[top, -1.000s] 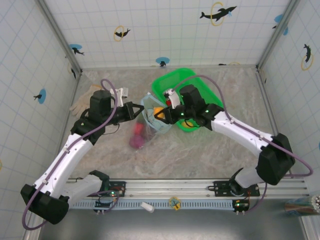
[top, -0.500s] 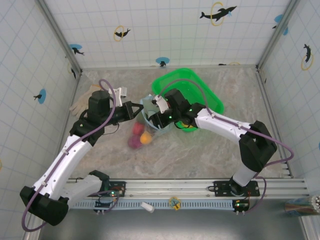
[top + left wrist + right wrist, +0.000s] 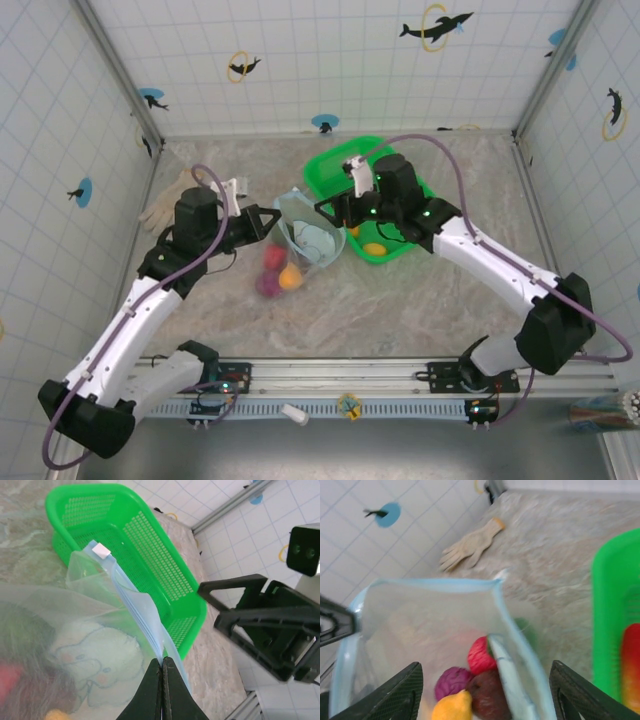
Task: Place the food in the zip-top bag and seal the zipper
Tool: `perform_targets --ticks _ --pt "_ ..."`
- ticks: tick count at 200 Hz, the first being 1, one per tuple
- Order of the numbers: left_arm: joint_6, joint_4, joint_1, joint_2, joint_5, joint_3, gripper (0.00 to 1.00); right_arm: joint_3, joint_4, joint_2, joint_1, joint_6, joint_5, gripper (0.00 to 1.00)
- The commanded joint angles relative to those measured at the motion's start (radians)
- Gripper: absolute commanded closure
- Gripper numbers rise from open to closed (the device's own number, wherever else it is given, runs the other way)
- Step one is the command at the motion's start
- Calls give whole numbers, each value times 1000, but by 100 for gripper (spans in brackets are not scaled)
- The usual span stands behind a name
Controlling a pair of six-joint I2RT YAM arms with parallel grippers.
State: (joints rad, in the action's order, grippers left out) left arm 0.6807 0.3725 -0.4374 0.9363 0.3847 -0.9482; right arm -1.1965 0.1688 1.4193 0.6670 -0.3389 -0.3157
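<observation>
Filling step: the left fingers (image 3: 151, 692) grip the zipper edge (image 3: 132, 607) of the clear blue-tinted plastic bag (image 3: 50, 610). The right fingers (image 3: 395, 695), open and empty, hover over its mouth (toy fruits (image 3: 480, 657) lie inside). Next, fetch more from the green mesh basket (image 3: 610, 605).

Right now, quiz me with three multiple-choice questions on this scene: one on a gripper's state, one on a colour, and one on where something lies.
1. The left gripper is:
A. open
B. shut on the zipper of the zip-top bag
C. shut on nothing

2. The basket is:
A. green
B. blue
C. red

3. The white glove lies:
A. in the basket
B. on the table, near the left wall
C. inside the zip-top bag

Answers:
1. B: the left wrist view shows it pinched closed on the light-blue strip at the bag's mouth.
2. A: its mesh walls are bright green.
3. B: it lies flat on the marbled surface, apart from both the bag and the basket.
</observation>
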Motion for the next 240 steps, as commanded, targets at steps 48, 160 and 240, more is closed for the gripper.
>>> perform_targets --ticks 48,160,240 --pt "-30 52 2 -68 -166 26 100 -71 186 248 -182 -38 95 34" --pt "-64 42 2 -80 -204 52 100 -449 379 722 -178 33 53 20" --pt "-63 32 2 -51 -182 66 100 -392 335 757 -188 42 106 45"
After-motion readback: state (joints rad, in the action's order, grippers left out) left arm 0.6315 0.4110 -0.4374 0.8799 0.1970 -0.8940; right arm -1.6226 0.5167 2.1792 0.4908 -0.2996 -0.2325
